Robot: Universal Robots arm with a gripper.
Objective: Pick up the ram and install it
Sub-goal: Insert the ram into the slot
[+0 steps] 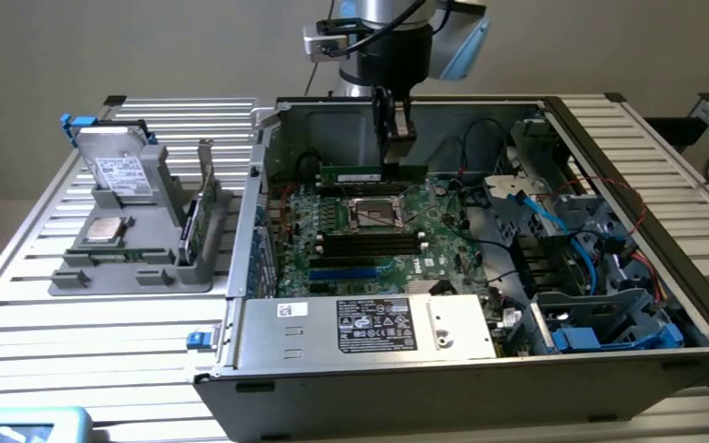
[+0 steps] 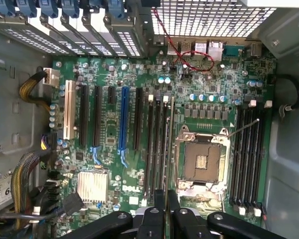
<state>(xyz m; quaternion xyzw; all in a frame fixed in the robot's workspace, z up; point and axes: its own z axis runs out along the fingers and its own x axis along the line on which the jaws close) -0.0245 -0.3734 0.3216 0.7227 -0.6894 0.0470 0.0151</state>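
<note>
The ram (image 1: 372,173), a thin green stick with black chips, hangs level over the motherboard (image 1: 367,231) inside the open computer case (image 1: 453,392). My gripper (image 1: 394,159) comes down from above and is shut on the stick's upper edge near its middle. In the wrist view the ram (image 2: 170,144) shows edge-on as a thin line running away from the gripper (image 2: 164,209), above the black memory slots (image 2: 156,144) beside the empty processor socket (image 2: 202,162). Whether the stick touches a slot I cannot tell.
A grey fixture (image 1: 108,268) on the exterior view's left holds a hard drive (image 1: 118,171), a silver processor chip (image 1: 104,231) and an upright green card (image 1: 207,198). The power supply (image 1: 367,325) fills the case's near side. Cables and blue drive bays (image 1: 589,268) crowd its right.
</note>
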